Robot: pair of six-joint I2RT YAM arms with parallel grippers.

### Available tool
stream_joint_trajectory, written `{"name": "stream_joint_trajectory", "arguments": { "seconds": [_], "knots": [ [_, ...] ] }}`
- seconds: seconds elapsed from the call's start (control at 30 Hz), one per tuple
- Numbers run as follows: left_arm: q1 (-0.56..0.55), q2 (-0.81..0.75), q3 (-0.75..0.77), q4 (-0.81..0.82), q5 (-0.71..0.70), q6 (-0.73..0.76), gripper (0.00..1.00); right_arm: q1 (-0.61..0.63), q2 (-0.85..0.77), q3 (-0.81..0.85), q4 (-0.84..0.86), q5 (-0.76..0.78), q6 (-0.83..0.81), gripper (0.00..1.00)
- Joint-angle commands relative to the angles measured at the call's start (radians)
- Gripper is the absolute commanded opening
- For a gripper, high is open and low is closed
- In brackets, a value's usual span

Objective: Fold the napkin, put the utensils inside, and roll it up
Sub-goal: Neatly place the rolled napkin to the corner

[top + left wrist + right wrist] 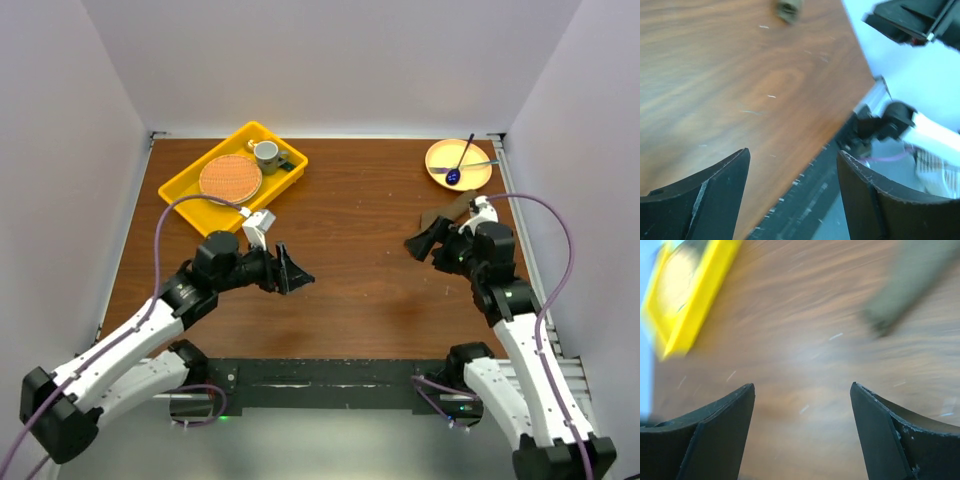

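Note:
The napkin (453, 208) lies as a narrow olive-brown roll, set diagonally at the right of the wooden table, just beyond my right gripper (425, 240). That gripper is open with only bare wood between its fingers (802, 385); the napkin roll (905, 280) is blurred ahead and to the right of it. My left gripper (290, 270) hovers left of the table's middle, also open and empty (793, 151). In the left wrist view one end of the napkin (789, 9) shows at the far top. The utensils are on the yellow plate.
A yellow tray (190, 190) at the back left holds a round orange mat (230, 177) and a cup (266, 152); it also shows blurred as the tray (695, 295). A yellow plate (435, 160) at the back right carries a dark blue spoon (453, 177). Walls close three sides.

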State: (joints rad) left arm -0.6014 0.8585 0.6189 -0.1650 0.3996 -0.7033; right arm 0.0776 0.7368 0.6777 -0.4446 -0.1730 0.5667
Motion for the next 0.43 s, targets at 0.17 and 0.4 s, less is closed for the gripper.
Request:
{"name": "stream_joint_trajectory", "arguments": {
  "seconds": [0.17, 0.4],
  "knots": [
    [-0.141, -0.252, 0.058, -0.041, -0.192, -0.070, 0.76, 0.094, -0.273, 0.269, -0.358, -0.152, 0.071, 0.98],
    [-0.141, -0.368, 0.051, -0.050, -0.200, -0.120, 0.78, 0.093, -0.412, 0.223, -0.310, -0.230, 0.159, 0.98]
  ]
}}
